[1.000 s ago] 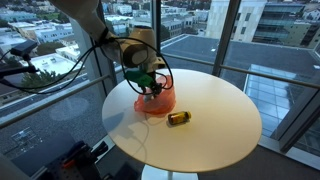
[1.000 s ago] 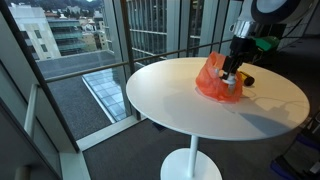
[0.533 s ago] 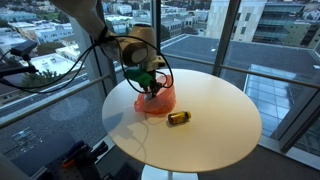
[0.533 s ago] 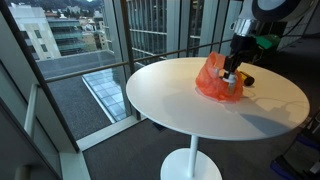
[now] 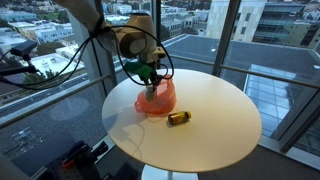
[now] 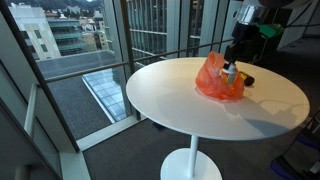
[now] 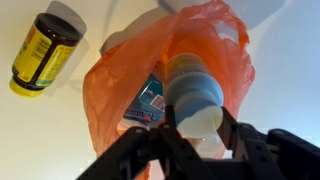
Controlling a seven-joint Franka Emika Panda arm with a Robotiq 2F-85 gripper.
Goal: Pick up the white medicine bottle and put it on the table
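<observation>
Gripper: my gripper (image 7: 195,128) is clamped on the white medicine bottle (image 7: 192,92), one finger on each side.
Bottle: it's up in the air, still partly inside the red plastic bag (image 7: 115,95), clear of the table (image 7: 40,140).
Axis: looks to run along the fingers, roughly upright. The exterior views confirm it.
Key relation: bag around the bottle's lower part. Bare table lies right of it in an exterior view (image 5: 222,112), beyond the amber bottle (image 5: 179,118).
Change: versus half a second ago the arm's higher, and the bottle has come up a little but is still partly in the bag.
Next: probably further up out of the bag first, then sideways and down.
</observation>
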